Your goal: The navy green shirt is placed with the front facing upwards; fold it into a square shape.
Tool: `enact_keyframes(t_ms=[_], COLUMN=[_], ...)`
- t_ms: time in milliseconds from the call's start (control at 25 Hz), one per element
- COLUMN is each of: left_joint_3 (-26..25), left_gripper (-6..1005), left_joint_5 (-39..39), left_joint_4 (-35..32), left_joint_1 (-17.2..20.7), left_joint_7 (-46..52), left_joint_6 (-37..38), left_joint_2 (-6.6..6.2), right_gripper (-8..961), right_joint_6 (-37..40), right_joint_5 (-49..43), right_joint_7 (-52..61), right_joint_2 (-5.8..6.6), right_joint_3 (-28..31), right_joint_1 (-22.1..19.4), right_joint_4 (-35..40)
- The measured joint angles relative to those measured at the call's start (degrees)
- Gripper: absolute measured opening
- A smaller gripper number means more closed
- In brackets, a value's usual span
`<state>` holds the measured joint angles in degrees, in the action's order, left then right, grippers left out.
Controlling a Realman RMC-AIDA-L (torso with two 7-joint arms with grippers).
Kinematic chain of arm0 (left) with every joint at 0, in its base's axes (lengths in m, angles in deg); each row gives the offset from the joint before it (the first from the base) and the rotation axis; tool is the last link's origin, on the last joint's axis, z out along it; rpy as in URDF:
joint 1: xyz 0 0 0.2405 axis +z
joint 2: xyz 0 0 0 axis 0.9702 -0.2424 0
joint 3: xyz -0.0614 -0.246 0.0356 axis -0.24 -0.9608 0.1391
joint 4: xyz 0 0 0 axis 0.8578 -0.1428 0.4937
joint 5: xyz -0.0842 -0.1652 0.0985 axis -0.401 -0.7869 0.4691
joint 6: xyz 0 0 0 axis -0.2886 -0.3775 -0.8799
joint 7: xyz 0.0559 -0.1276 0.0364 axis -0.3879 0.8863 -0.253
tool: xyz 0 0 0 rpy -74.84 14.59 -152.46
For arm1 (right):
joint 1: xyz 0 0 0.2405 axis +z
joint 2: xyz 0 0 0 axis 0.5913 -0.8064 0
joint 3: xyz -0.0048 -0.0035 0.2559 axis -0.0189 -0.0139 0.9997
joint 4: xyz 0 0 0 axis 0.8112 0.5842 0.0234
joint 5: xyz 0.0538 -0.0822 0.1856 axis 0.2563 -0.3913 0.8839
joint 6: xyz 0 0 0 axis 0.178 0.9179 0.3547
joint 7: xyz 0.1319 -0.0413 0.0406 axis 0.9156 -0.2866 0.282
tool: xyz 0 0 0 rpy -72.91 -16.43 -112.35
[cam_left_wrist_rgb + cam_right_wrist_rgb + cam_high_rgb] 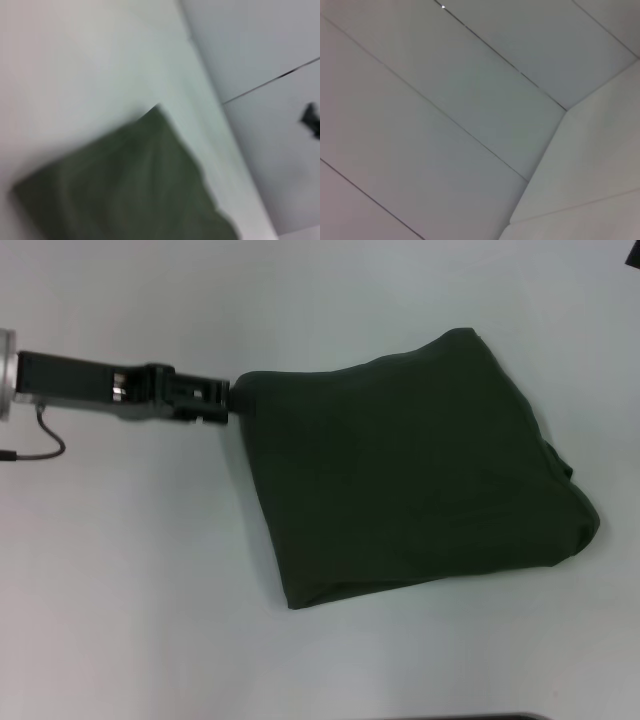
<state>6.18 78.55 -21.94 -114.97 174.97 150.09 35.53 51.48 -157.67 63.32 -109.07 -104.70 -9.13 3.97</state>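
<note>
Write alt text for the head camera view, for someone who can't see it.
A navy green shirt, folded into a rough square, lies on a white table. The left gripper reaches in from the left and hovers above the shirt's upper left corner. The right arm is almost out of view.

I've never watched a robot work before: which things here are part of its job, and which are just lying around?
Part of the job:
- shirt, dark green, folded into a rough square
- left gripper, at the shirt's left corner

Just there:
- table, white, under the shirt
- cable, beside the left arm

The right gripper is almost out of sight.
</note>
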Motion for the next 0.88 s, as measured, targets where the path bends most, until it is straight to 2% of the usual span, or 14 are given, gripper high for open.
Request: enact_keyframes(t_ms=[160, 240, 360, 400, 440, 480, 560, 640, 760, 880], left_joint_3=[-0.06, -0.04, -0.06, -0.05, -0.08, -0.05, -0.06, -0.06, -0.24, -0.68], left_gripper=[668, 668, 667, 667, 666, 666, 666, 665, 664, 664], left_joint_5=[-8.98, -12.28, -14.55, -14.76, -14.94, -15.15, -15.85, -16.78, -18.17, -18.67], left_joint_4=[-0.56, -0.21, 0.14, 0.09, -0.13, -0.33, -0.57, -0.59, -0.41, 0.08], left_joint_1=[3.19, 5.31, 8.4, 9.45, 10.53, 11.28, 12.82, 14.23, 16.13, 16.93], left_joint_7=[-13.35, -22.09, -34.2, -37.53, -40.68, -43.33, -48.05, -51.64, -53.87, -54.35], left_joint_6=[1.81, 1.69, 0.27, -0.2, -0.3, 0.19, 1.73, 3.45, 5.32, 5.83], left_joint_2=[0.22, 1.04, 3.04, 3.8, 4.47, 4.98, 5.63, 5.82, 5.58, 5.34], right_gripper=[924, 923, 922, 922, 921, 921, 920, 920, 918, 917], right_joint_6=[0.08, 0.2, 0.34, 0.27, 0.27, 0.24, 0.62, 2.15, 6.08, 5.06], right_joint_5=[-0.18, -0.26, -0.33, -0.6, -0.6, -0.85, -1.38, -1.46, -1.27, -1.76], right_joint_7=[-5.91, -11.34, -22.5, -28.46, -28.46, -30.45, -32.44, -34.01, -41.51, -52.03], right_joint_2=[-1.31, -2.73, -7.0, -10.2, -10.2, -11.41, -12.11, -12.03, -12.07, -11.99], right_joint_3=[-2.04, -3.57, -6.32, -8.92, -8.92, -10.46, -14.1, -16.35, -16.89, -17.48], right_joint_1=[0.43, 0.32, -1.23, -2.92, -2.92, -3.73, -4.78, -5.32, -5.66, -5.45], right_joint_4=[0.62, 1.86, 6.58, 10.54, 10.54, 11.96, 12.19, 10.45, 5.46, -0.77])
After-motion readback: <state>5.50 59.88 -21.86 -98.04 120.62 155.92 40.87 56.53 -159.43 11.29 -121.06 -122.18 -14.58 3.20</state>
